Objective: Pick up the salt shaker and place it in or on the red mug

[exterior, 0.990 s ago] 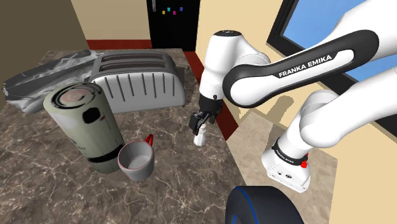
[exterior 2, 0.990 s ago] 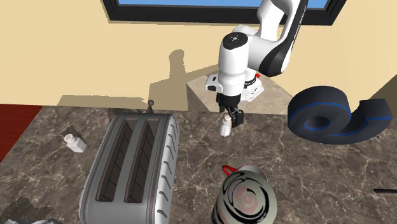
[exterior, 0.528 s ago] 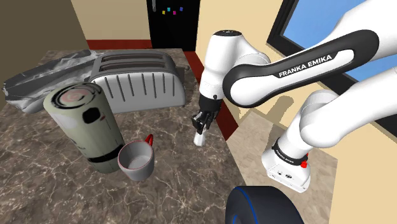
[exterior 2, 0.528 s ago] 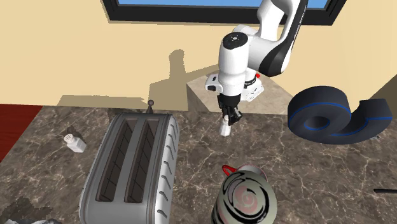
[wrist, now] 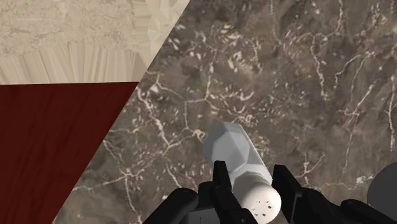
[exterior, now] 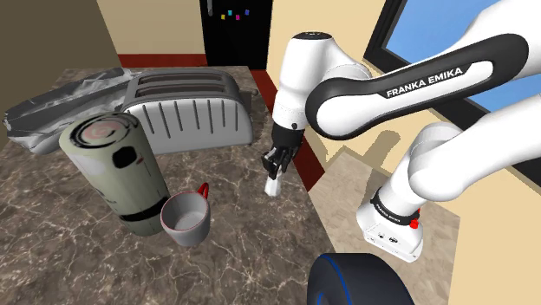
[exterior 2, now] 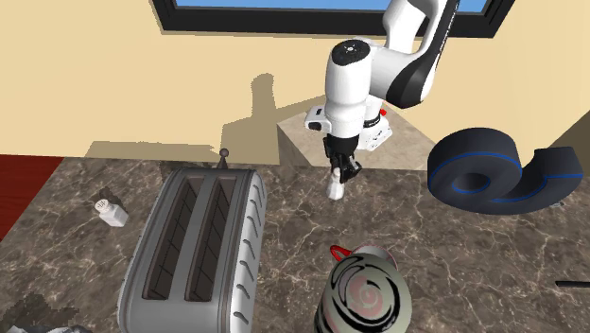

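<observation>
The salt shaker [exterior: 274, 185] is grasped by the gripper [exterior: 274, 173], whose two black fingers are clenched on it from either side. In the wrist view the shaker [wrist: 232, 149] is seen clasped just below its cap, with the holed top turned towards the hand and the faceted body pointing down at the counter [wrist: 305, 83]. So the shaker lies directly between the fingertips and reaches past them.

The shaker is held upright, which is judged to suit the task: it can be carried over and lowered base first into the mug [exterior: 185, 221]. A grip near the cap leaves the lower body free to go inside the rim.

The shaker is found off the long side of the toaster [exterior: 186, 108], near its lever end, well apart from it and near the counter's edge. Whether its base is touching the marbled surface or is just raised cannot be told. The mug, drawn grey with a red handle and rim, is set off the toaster's long side, farther from the toaster than the shaker is. A tall canister [exterior: 113, 169] is stood beside the mug, touching or nearly touching it. From the second exterior view a second small white shaker [exterior 2: 112, 212] is seen off the toaster's opposite long side.
</observation>
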`<state>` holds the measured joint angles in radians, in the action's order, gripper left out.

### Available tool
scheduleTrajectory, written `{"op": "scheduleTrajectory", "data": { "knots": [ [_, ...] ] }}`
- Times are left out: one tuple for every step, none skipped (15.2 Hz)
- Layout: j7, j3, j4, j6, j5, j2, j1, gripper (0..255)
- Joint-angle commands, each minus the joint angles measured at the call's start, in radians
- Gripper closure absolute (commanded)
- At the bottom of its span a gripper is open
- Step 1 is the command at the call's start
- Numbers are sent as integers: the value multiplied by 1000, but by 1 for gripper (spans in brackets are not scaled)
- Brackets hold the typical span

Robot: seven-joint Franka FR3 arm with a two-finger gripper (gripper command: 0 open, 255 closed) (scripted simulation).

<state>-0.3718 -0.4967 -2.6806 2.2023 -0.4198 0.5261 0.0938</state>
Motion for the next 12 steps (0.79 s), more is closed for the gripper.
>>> {"op": "scheduleTrajectory", "data": {
  "knots": [
    [-4,8,15,-34,5,19,1,255],
    [-5,12,23,-50,7,27,1,255],
    [-6,16,32,-67,10,35,0,255],
    [-8,20,41,-83,13,42,0,255],
    [-9,24,49,-99,16,50,0,255],
    [-11,28,59,-114,19,56,-1,255],
    [-12,32,68,-130,22,63,-1,255],
    [-14,36,77,-145,25,69,-2,255],
    [-15,40,87,-161,28,74,-2,255],
    [-17,44,97,-176,31,80,-3,255],
    [-18,48,107,-191,34,85,-4,255],
    [-20,51,117,-206,37,89,-4,255]
  ]
}}
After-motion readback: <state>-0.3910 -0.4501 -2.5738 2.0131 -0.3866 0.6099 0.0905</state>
